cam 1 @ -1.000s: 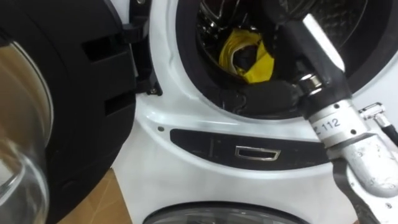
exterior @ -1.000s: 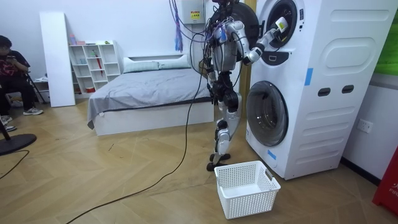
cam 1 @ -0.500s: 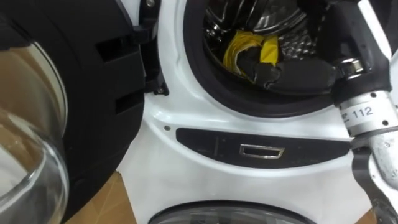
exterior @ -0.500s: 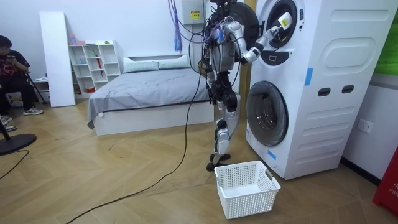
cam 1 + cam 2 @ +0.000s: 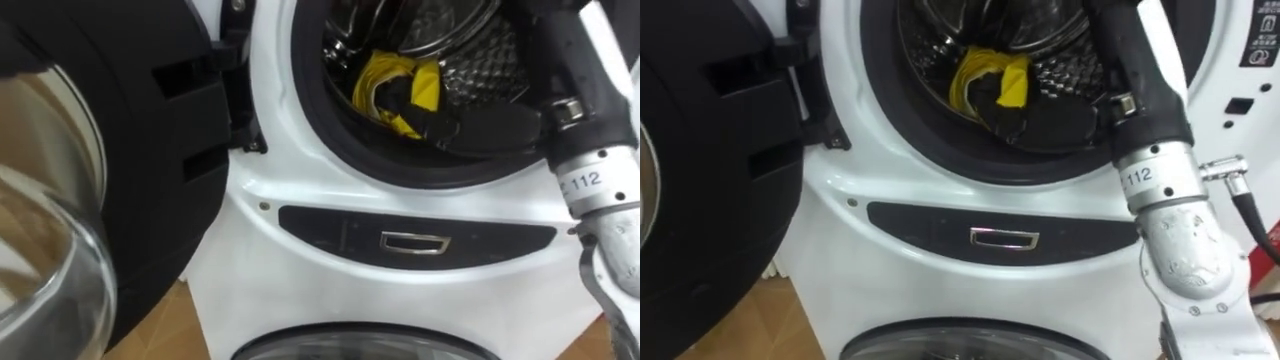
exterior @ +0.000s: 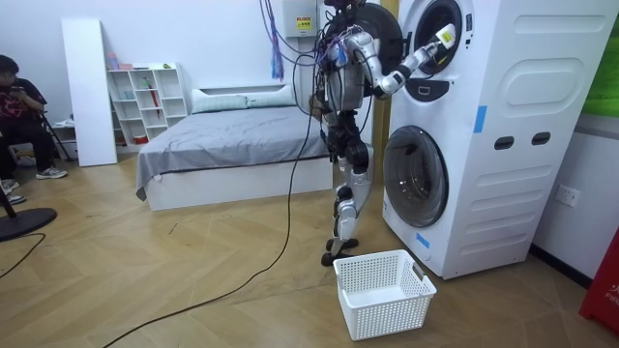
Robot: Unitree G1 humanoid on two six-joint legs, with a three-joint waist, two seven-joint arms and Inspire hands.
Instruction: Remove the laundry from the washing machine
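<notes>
The robot stands upright close to the front of the stacked washing machine (image 6: pixel 503 145), its right arm raised into the upper drum opening.

**Opening and edges**
- The upper door (image 5: pixel 130 150) is swung fully open to the robot's left. Its black frame and glass bowl are hinged beside the opening's left edge.
- A black gasket (image 5: pixel 330 130) rings the opening, and the perforated metal drum (image 5: pixel 470 60) shows behind it.
- Below the opening, a dark panel carries a chrome recessed handle (image 5: pixel 412 242). The rim of the lower door (image 5: pixel 350 345) lies beneath it.

**Hand and task item**
- The right hand (image 5: pixel 485 125) lies across the lower right part of the gasket, with the forearm entering over the right rim.
- Its dark fingers (image 5: pixel 400 95) are open beside the yellow cloth (image 5: pixel 375 80).
- The yellow cloth sits inside the drum, just behind the gasket's lower lip. In the room view it is out of sight.

**Open room**
- The left and upper parts of the opening are unobstructed.
- A white basket (image 6: pixel 384 290) stands on the wooden floor (image 6: pixel 193 271), in front of the lower door and just beside the robot's feet.
- A bed (image 6: pixel 232 135) lies behind the robot, well apart from it.
- A person (image 6: pixel 14 97) sits at the room view's far left.
</notes>
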